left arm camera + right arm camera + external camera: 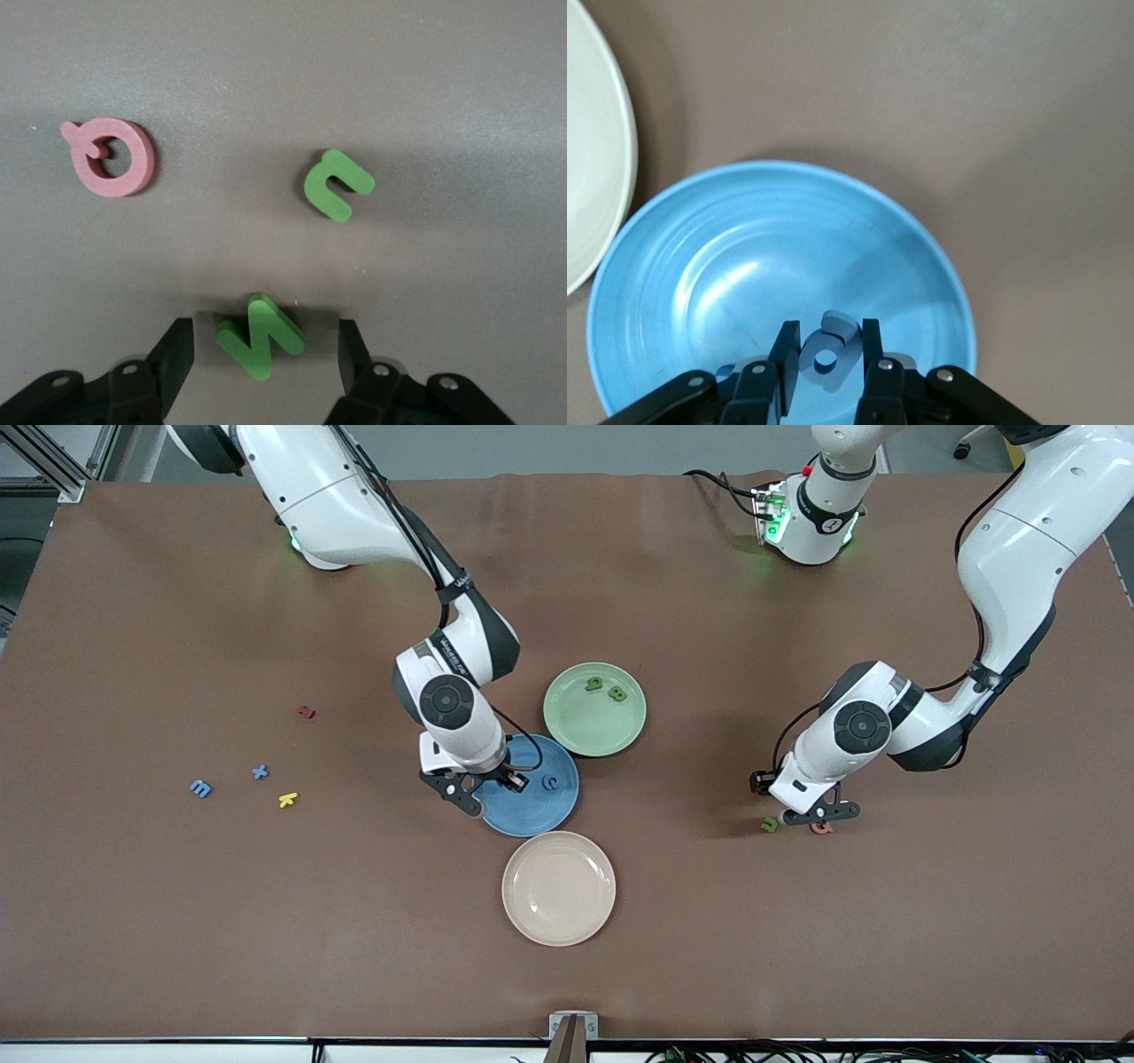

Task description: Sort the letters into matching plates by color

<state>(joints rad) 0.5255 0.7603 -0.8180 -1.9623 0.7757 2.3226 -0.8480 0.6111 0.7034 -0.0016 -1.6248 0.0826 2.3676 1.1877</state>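
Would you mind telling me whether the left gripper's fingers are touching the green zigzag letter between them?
Apart. The left wrist view shows bare table on both sides of the green zigzag letter, between it and the left gripper's fingers.

Right end effector (496, 781) over blue plate (542, 810)

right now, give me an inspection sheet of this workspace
surface: brown table cover, flat.
job's things: green plate holds two green letters; blue plate holds one blue letter; two blue letters lie toward the right arm's end; two more green letters lie under the left arm.
clutter: beige plate; pink letter; yellow letter; dark red letter.
grippers: left gripper open astride a green letter on the table; right gripper shut on a blue letter over the blue plate.
cables: along the arms.
surroundings: nothing seen.
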